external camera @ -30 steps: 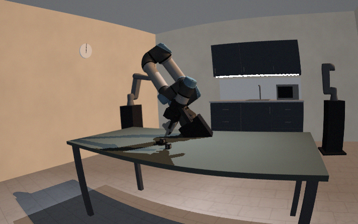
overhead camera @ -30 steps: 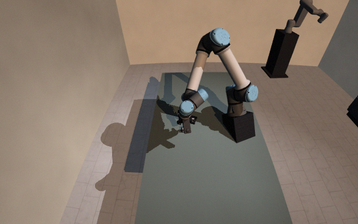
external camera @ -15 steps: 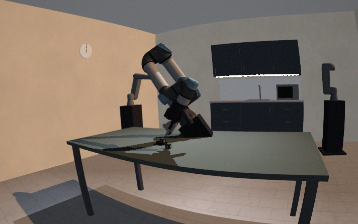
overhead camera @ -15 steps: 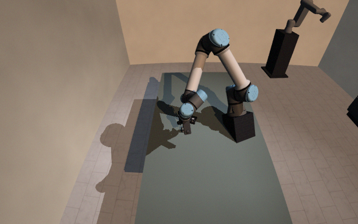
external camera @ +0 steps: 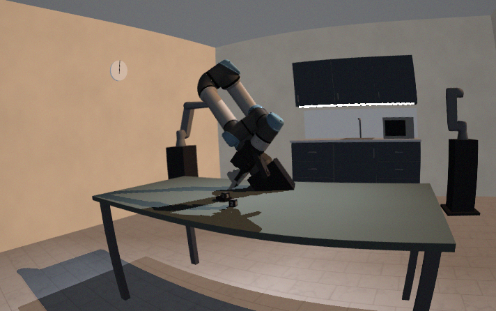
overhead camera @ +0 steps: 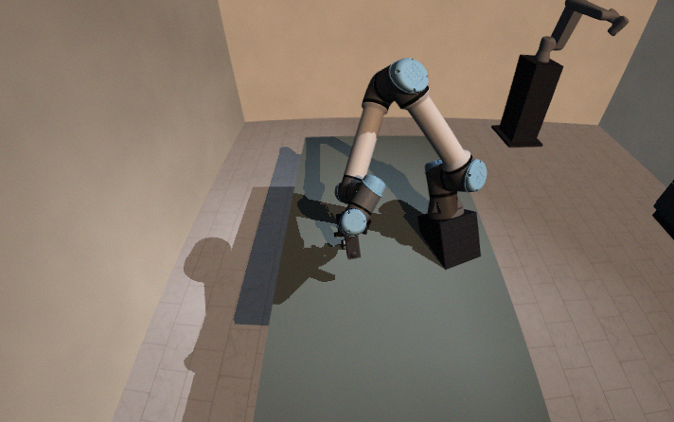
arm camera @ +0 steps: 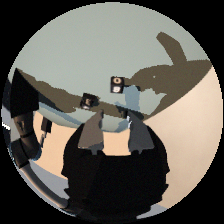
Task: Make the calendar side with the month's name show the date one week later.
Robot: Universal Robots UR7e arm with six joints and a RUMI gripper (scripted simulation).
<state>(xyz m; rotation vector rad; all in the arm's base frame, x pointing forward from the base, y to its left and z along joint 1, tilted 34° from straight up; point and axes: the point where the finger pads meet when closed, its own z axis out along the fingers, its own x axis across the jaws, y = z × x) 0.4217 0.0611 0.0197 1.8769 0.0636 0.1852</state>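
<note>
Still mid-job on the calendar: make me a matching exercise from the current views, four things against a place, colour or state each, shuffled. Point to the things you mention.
Things
1. Cube showing a 2 [external camera: 233, 202] [arm camera: 117, 84]
2. Other cube [external camera: 225, 194] [arm camera: 89, 101]
3. Gripper [overhead camera: 343, 244] [external camera: 230, 188] [arm camera: 114, 110]
4. Wall clock [external camera: 118, 70]

Descriptions
A. fingers apart, nothing between them
B. round and pale
C. cube nearer the exterior camera
D. cube farther from the exterior camera

Pairs: 1-C, 2-D, 3-A, 4-B

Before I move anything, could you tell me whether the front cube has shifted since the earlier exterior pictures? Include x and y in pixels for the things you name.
No, the front cube [external camera: 233, 203] [arm camera: 117, 84] shows no visible shift in any direction against the left front table leg [external camera: 115, 252].
</note>
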